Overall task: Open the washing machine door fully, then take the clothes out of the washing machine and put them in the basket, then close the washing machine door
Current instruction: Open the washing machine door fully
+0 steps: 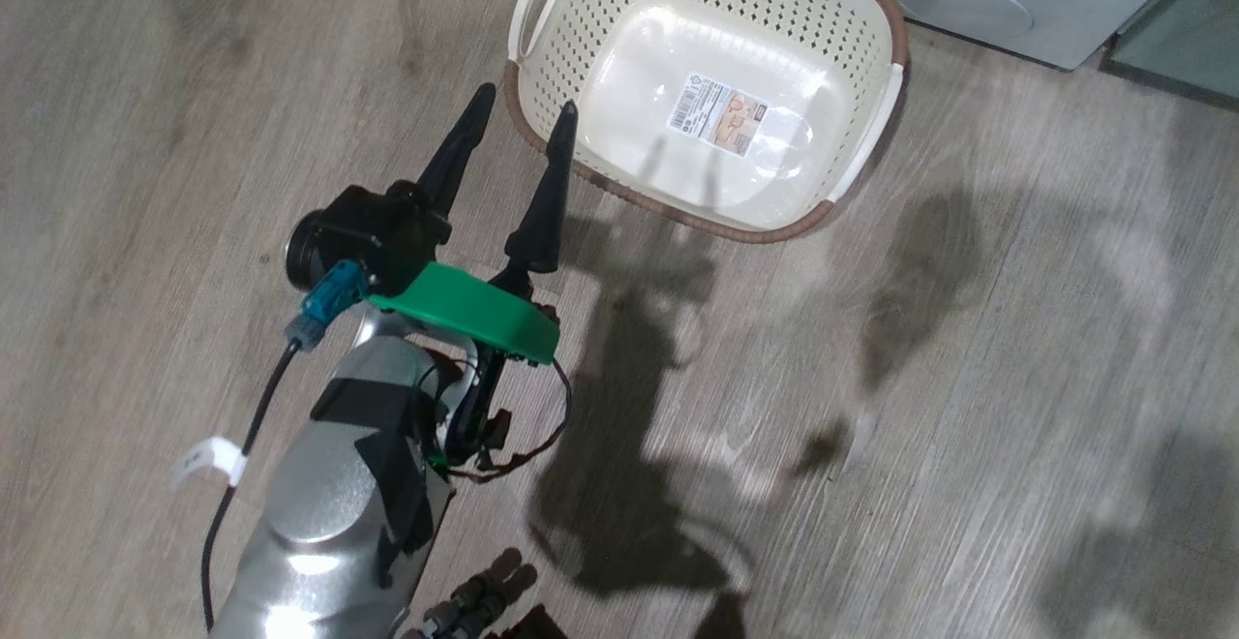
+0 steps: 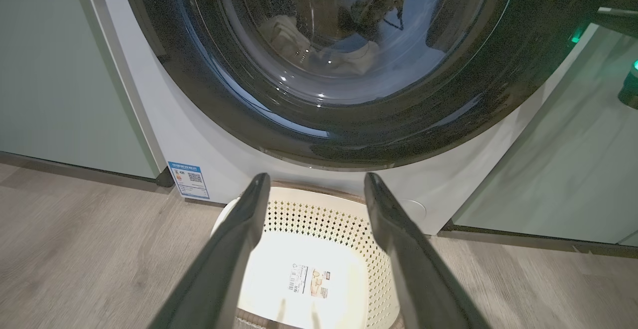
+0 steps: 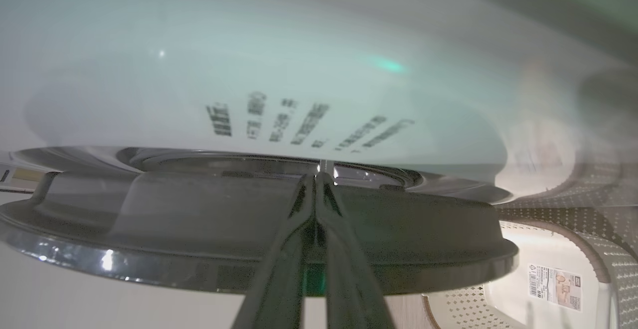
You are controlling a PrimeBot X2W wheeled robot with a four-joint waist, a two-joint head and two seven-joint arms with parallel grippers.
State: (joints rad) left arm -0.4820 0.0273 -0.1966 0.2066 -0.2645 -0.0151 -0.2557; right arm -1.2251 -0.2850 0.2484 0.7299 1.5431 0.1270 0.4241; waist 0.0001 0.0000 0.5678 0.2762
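The washing machine door (image 2: pixel 349 134), a wide black rim around clear glass, fronts the white washing machine (image 2: pixel 164 119). Pale clothes (image 2: pixel 319 55) show through the glass. In the right wrist view the door (image 3: pixel 149 229) lies edge-on, the machine's glossy front panel beyond the dark rim. My right gripper (image 3: pixel 319 177) is shut, its fingertips at the door's edge, by the gap between that rim and the machine's front. How far the door stands open I cannot tell. The cream basket (image 1: pixel 711 87) sits empty on the floor before the machine. My left gripper (image 1: pixel 523 106) hangs open just outside the basket's near rim.
Pale green cabinet doors (image 2: pixel 55 80) flank the machine on both sides. A blue label sticker (image 2: pixel 188 179) marks the machine's lower front corner, and its round service flap (image 1: pixel 968 5) sits behind the basket. Wood-look floor (image 1: pixel 968 378) spreads around the basket.
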